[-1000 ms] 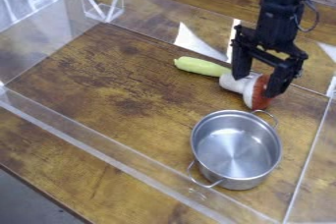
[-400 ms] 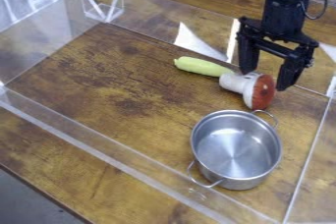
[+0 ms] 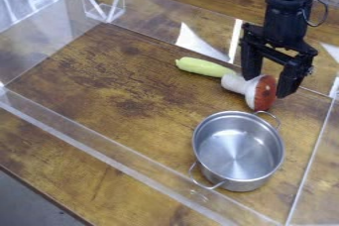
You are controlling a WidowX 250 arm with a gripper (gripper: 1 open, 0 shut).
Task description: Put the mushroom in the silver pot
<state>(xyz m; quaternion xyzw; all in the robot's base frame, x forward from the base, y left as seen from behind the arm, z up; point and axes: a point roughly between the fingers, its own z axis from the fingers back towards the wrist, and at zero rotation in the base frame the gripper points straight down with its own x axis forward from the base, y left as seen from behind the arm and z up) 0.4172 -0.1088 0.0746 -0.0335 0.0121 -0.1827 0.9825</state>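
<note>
The mushroom [image 3: 256,88] lies on its side on the wooden counter [image 3: 119,81], just behind the silver pot [image 3: 239,149] and apart from it. The black pincer [image 3: 275,71] stands over it, jaws spread, holding nothing. A yellow-green vegetable [image 3: 203,67] lies to the left. No writing is legible.

View: single camera | Position: sitting raised beyond table [image 3: 119,81] corner | Facing: looking obliquely downward | Range: framing moderately close | Overlap: not applying, one view only
</note>
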